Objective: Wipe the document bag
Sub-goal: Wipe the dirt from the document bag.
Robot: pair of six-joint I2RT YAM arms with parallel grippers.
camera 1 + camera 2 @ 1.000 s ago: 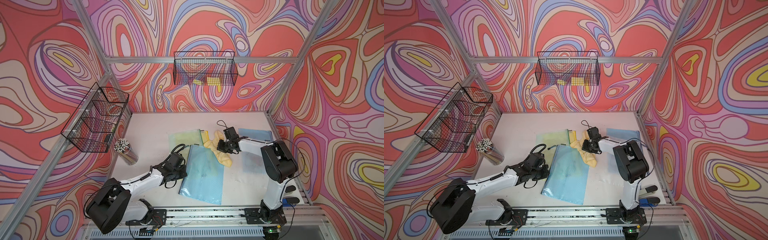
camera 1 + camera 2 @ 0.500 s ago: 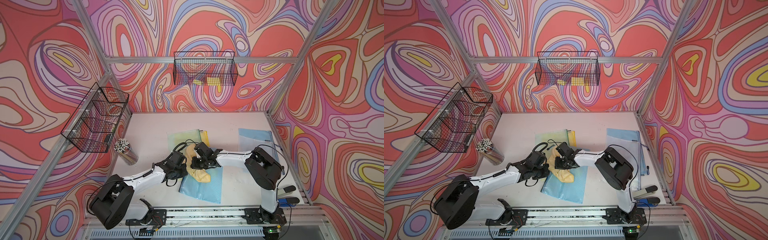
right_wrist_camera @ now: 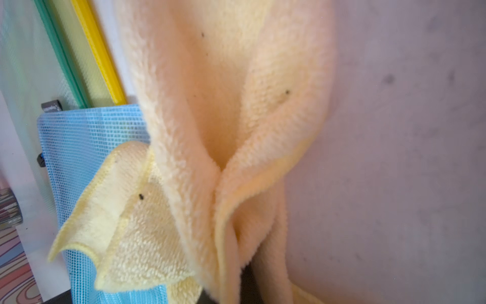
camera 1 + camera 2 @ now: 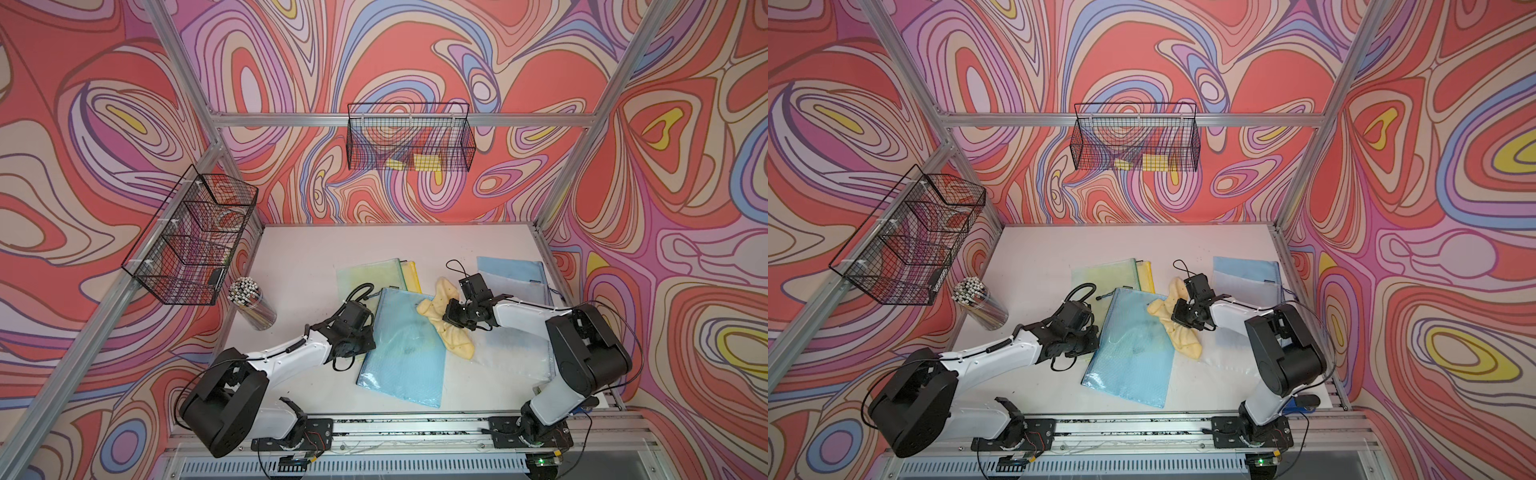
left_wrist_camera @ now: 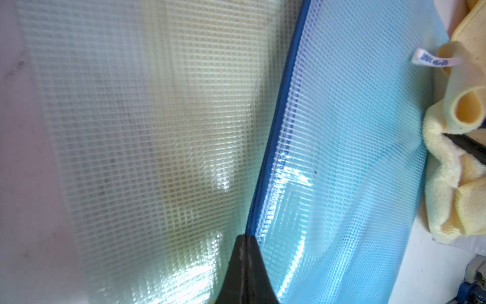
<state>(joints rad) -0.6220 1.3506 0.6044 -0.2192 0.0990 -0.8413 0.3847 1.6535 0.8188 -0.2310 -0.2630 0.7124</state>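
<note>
The cloth (image 4: 459, 343) hides the right gripper's (image 4: 451, 312) tips, clenched on it. The left gripper (image 5: 246, 243), pinched shut, sits at the blue bag's (image 4: 405, 357) zip edge. Bare table (image 4: 332, 249) lies behind.

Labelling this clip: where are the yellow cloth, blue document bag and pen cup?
yellow cloth (image 4: 458, 345): in a top view, bunched near end
blue document bag (image 4: 405, 355): in a top view, mesh middle
pen cup (image 4: 259, 313): in a top view, clear wall
</note>
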